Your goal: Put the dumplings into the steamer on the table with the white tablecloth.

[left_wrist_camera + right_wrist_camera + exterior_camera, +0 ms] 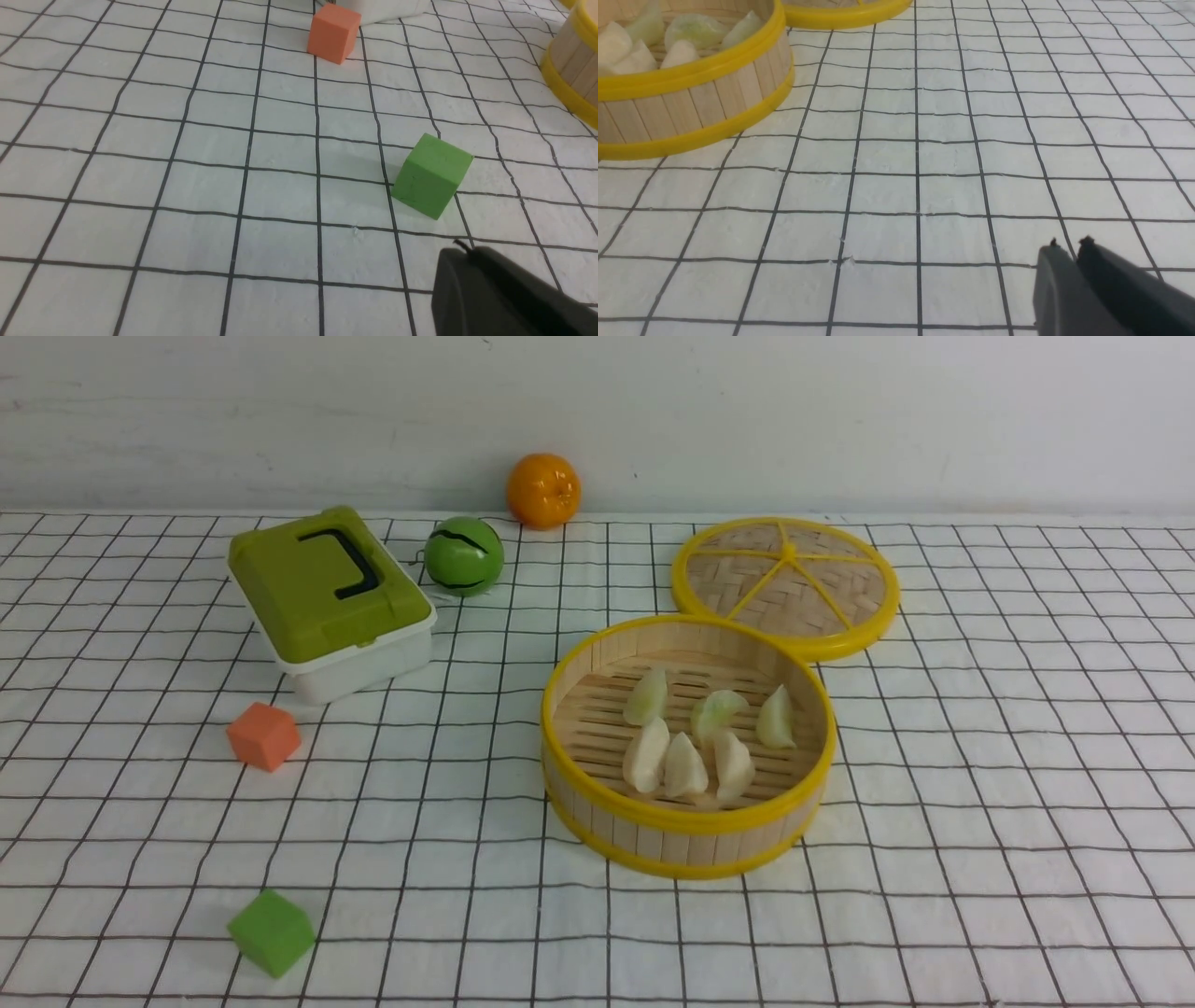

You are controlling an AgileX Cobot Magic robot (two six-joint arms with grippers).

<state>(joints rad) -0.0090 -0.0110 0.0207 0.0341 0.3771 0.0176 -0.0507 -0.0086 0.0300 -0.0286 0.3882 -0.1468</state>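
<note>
All 6 dumplings (pixel 702 739) are lying inside the steamer (pixel 597 803), which is sitting right of centre in the front view on the desk (pixel 980 859) with the white tablecloth (pixel 448 859); none is showing on the cloth outside it, so the placing looks done, with nothing left but perhaps pulling the arms back. In the basket, 3 pale green dumplings are forming a back row and 3 cream-white ones are standing close together in front of them, on the slatted floor. The woven lid (pixel 786 581) is lying flat just behind the steamer, toward the upper right of the frame, so the steamer is standing uncovered. The green-lidded box (pixel 329 597), in the upper left, is sitting shut, so its contents are hidden. Neither arm is showing in the front view. In the left wrist view the left gripper (pixel 455 252) is holding its fingers closed on nothing, near the green cube (pixel 432 175), with the orange cube (pixel 334 32) beyond. In the right wrist view the right gripper (pixel 1069 245) is showing its fingers (pixel 1052 270) nearly together, a thin gap between the tips, gripping nothing, over bare cloth well apart from the steamer.
</note>
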